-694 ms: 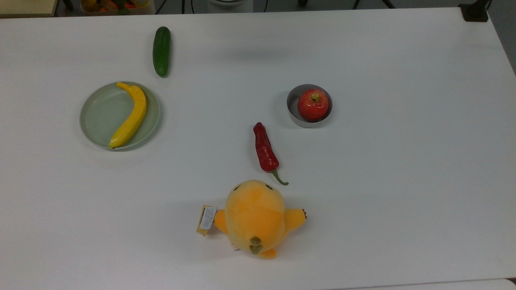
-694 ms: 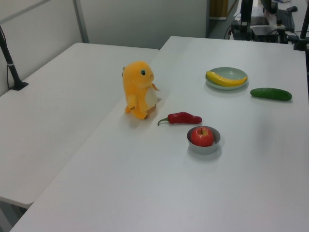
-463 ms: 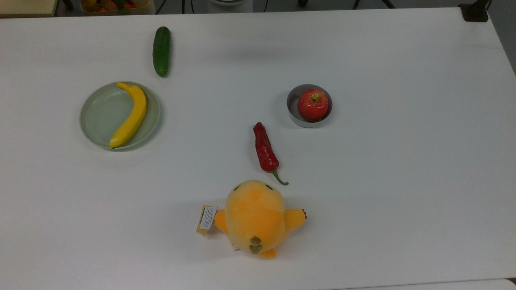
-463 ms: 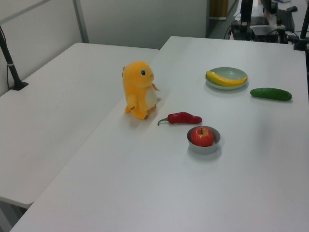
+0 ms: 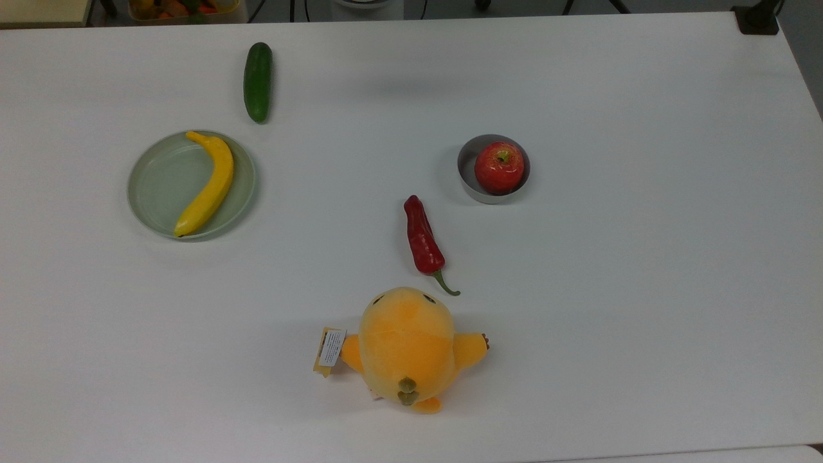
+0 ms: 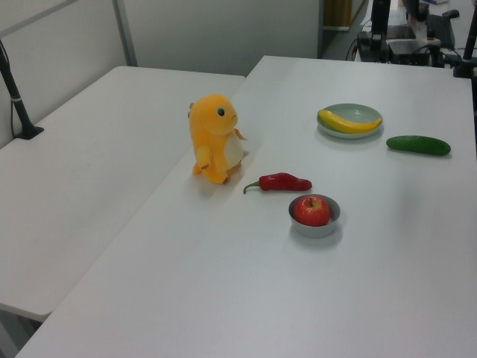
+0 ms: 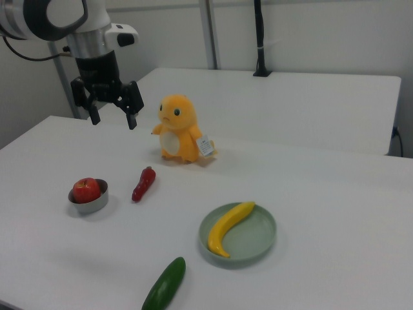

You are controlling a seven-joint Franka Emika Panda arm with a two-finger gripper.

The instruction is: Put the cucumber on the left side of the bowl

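The dark green cucumber point(image 5: 258, 81) lies on the white table near the far edge in the top view, just above the pale green plate; it is also at the left view's right point(image 6: 418, 145) and at the right view's bottom point(image 7: 164, 285). The small grey bowl point(image 5: 469, 173) holds a red apple point(image 5: 499, 168); the same bowl point(image 6: 314, 225) point(image 7: 88, 203) appears in both side views. My gripper point(image 7: 113, 119) hangs open high above the table in the right view, with nothing between its fingers, well apart from the cucumber.
A pale green plate point(image 5: 154, 193) carries a banana point(image 5: 207, 184). A red chili pepper point(image 5: 422, 241) lies between the bowl and an orange plush toy point(image 5: 406, 347). A second white table point(image 6: 97, 149) adjoins in the left view.
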